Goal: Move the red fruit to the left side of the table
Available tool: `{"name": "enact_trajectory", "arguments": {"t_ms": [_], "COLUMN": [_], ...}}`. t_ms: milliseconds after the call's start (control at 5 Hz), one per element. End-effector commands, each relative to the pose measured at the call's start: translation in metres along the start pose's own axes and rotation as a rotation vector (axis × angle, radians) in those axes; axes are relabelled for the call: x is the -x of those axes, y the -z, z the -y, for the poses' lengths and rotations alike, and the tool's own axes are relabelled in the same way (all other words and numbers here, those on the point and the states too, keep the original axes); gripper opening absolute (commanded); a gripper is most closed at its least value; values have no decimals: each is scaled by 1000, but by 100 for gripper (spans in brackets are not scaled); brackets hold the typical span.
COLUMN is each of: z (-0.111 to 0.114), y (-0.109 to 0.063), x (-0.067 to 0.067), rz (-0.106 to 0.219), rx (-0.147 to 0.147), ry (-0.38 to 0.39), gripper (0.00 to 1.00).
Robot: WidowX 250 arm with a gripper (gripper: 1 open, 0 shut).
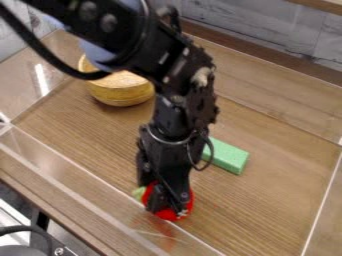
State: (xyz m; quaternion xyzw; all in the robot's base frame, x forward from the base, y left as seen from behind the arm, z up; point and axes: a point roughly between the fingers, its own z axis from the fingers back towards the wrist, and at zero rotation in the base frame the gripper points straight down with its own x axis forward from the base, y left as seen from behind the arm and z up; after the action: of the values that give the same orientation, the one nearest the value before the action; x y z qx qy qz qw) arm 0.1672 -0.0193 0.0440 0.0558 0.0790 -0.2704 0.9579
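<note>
A black robot gripper (166,205) reaches down over a red toy fruit (171,207) with a green leafy top at the near edge of a wood-grain desk (274,115).
The fruit sits just beside the low clear acrylic wall (100,190), partly hidden by the fingers; whether they pinch it or stand spread around it cannot be told. A green rectangular block (226,156) lies near the arm, and a yellow wooden bowl (122,90) stands farther back.

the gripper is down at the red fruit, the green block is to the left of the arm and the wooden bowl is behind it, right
Not quite: in the camera view the green block lies to the right of the arm, as pictured. The gripper is down at the red fruit, and the wooden bowl is behind the arm.
</note>
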Motion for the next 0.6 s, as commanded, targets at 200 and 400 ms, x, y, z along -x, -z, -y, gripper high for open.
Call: {"name": "enact_trajectory", "arguments": {"t_ms": [200, 400], "z": [-29, -27], "y": [-71, -74], "x": [11, 11], "rz": [119, 128], "rx": [-64, -43], "ry": [-69, -46], "gripper": [0, 0]}}
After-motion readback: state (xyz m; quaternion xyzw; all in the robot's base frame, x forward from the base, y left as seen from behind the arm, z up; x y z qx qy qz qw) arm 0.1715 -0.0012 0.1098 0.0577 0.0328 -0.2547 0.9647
